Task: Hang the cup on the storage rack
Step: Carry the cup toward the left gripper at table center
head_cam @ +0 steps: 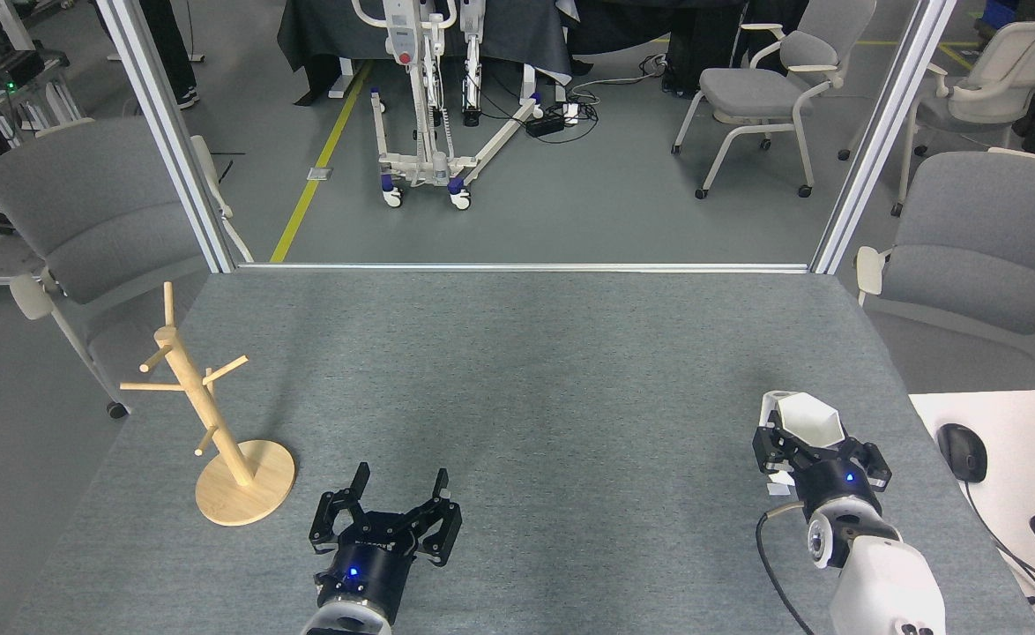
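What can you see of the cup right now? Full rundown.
The cup is small, matte white and faceted, with an angular, roughly hexagonal rim and flat sides; it looks like ceramic or plastic. It is upright, mouth up, and looks empty. A small handle juts from its upper left. The right gripper is closed around its lower body, hiding the base, so whether it touches the table cannot be told. It is near the table's right edge, far across from the storage rack, not yet hung.

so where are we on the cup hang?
Done: right gripper is shut on the cup, near the table's right edge. In hand: the carry. Left: crossing to the storage rack at far left, whose pegs are all bare. Left gripper is open, idle.
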`<move>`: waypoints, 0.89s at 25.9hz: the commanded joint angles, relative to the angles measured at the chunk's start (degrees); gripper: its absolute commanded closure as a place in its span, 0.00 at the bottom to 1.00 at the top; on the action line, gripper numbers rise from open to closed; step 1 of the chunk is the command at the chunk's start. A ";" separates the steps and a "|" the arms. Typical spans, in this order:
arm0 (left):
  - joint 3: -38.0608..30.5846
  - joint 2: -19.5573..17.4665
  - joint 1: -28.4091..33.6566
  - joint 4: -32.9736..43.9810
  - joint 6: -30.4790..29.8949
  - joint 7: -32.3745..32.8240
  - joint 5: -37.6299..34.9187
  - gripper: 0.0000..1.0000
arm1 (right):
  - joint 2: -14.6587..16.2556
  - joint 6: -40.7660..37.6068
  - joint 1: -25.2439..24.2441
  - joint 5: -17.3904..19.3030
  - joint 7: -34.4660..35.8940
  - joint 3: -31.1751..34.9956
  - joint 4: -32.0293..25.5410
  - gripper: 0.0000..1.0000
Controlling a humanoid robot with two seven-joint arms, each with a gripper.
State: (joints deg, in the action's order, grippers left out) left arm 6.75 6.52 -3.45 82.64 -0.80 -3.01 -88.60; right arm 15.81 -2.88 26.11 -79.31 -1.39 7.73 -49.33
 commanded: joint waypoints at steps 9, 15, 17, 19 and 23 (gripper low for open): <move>11.53 -0.45 -0.24 0.15 -2.19 -0.16 -2.98 0.01 | -4.12 2.52 -3.26 16.55 -14.96 3.34 -28.10 0.99; 18.39 -0.02 -2.79 0.15 -2.10 0.11 -13.53 0.01 | -10.71 8.68 -5.90 18.22 -17.25 -2.46 -36.71 1.00; 18.83 0.25 -4.63 0.06 -1.93 0.55 -13.71 0.01 | -11.33 12.10 -5.90 20.59 -20.14 -5.10 -39.53 1.00; 18.92 0.34 -6.39 0.06 -1.66 0.72 -14.24 0.01 | -11.42 14.74 -5.72 23.41 -21.99 -7.29 -41.37 1.00; 19.00 0.07 -9.12 -0.46 -1.66 0.98 -15.03 0.01 | -13.00 21.77 -5.28 24.20 -22.17 -13.45 -42.16 1.00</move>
State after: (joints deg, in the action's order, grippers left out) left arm 25.57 6.76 -10.62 82.47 -2.54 -2.20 -102.97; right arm 4.10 13.83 20.53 -56.12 -22.82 -1.44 -90.43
